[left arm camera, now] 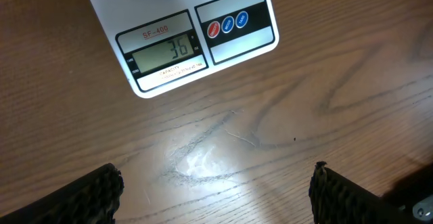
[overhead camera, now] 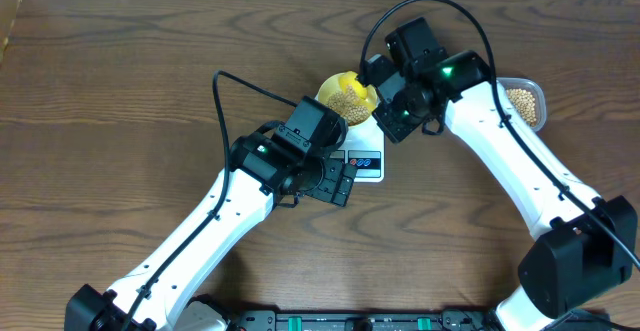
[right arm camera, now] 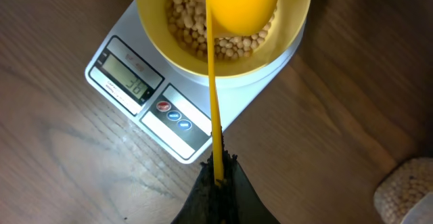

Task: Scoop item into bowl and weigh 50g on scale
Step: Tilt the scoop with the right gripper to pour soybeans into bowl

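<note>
Two arms over a wood-grain table (overhead camera: 120,91), meeting near its middle. Left gripper (left arm camera: 216,200): jaws spread wide and empty, hanging above bare wood just in front of the scale (left arm camera: 196,34); black ribbed fingers (left arm camera: 95,197) at the lower corners of the left wrist view, touching nothing. Right gripper (right arm camera: 218,178): pinched tight on the thin handle of a yellow scoop (right arm camera: 242,1), the scoop's head held over the bowl (right arm camera: 159,45) and inside its rim as seen from the wrist; cannot tell whether it touches the contents.

Bowl pale yellow, round, upright, sitting on the white scale's platform and covering most of it. Many small tan beans (right arm camera: 186,21) heaped inside the bowl, showing on both sides of the scoop. Scale's front panel clear of the bowl: grey display (left arm camera: 166,48) reading 36, and beside it one red button (left arm camera: 214,28) and two blue ones.

From overhead, bowl just beyond the left wrist and just beside the right wrist, with the scale's panel peeking out between them. More beans in a clear tub (overhead camera: 541,99) at the right, partly behind the right forearm, apart from the scale; a blurred corner of it at the lower right of the right wrist view.
</note>
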Available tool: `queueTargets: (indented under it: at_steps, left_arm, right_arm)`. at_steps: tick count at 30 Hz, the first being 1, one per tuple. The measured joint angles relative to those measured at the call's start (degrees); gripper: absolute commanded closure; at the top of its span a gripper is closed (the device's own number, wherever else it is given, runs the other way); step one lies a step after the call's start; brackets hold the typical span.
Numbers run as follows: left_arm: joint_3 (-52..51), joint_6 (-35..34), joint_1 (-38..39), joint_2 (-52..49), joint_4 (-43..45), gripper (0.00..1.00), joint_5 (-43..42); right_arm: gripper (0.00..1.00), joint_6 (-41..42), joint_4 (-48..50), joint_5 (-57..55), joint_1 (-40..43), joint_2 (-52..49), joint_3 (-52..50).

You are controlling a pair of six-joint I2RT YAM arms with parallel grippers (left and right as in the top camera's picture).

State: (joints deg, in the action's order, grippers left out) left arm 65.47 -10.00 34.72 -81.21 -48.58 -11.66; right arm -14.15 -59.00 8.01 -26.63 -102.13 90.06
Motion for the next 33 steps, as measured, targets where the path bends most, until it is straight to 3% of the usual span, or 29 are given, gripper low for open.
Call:
queueTargets:
  at_steps: [33]
  left_arm:
    - [0.0,0.0,0.0,0.0,0.0,0.09,0.0]
  right_arm:
    - [0.99,-4.1,0.5,-7.9,-2.4,0.0,0.0]
